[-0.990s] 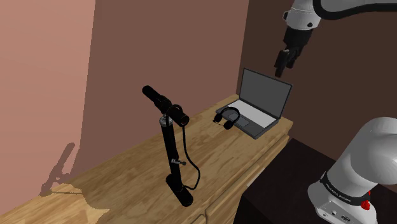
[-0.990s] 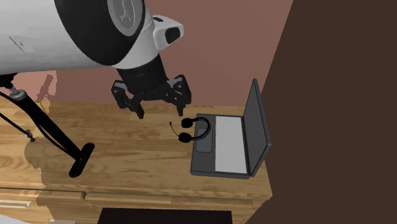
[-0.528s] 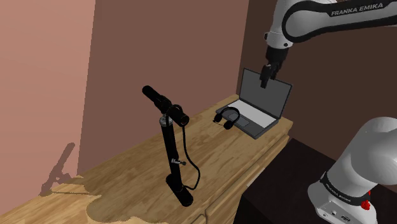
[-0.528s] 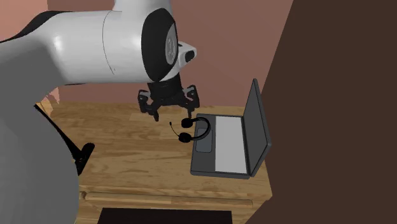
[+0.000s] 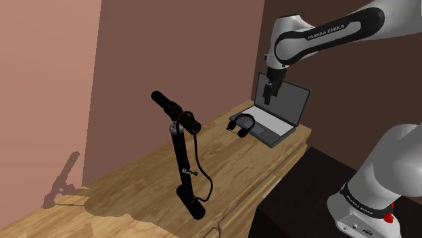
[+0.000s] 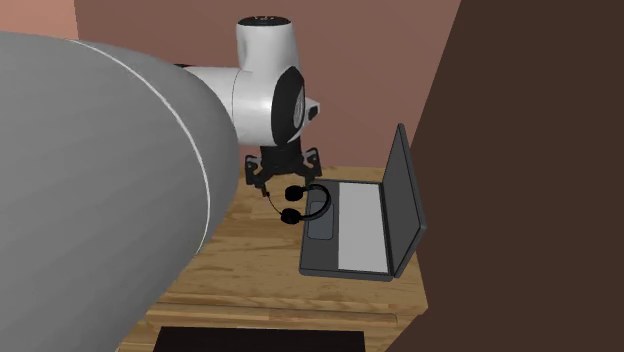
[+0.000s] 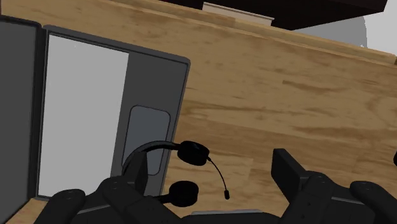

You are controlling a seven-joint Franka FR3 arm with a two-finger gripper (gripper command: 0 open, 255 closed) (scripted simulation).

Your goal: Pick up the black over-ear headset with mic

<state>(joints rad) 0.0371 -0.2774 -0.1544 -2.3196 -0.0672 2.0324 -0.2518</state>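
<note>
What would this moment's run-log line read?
phase: pre-grasp | gripper: open, above headset, no contact | headset: on desk, headband over laptop edge | held: nothing

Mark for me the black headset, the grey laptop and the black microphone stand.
Black over-ear headset with mic [image 7: 193, 153]: wrist view, on the ear cup carrying the mic boom.
Open grey laptop [image 5: 287, 101]: shoulder view, on its screen.
Black microphone stand [image 5: 180, 159]: shoulder view, on its upright pole.

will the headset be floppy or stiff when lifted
Likely light and fairly stiff: the headset has a thin arched band. Its slim mic boom may flex or snag. Resting partly on the laptop, it could tilt when lifted.
</note>
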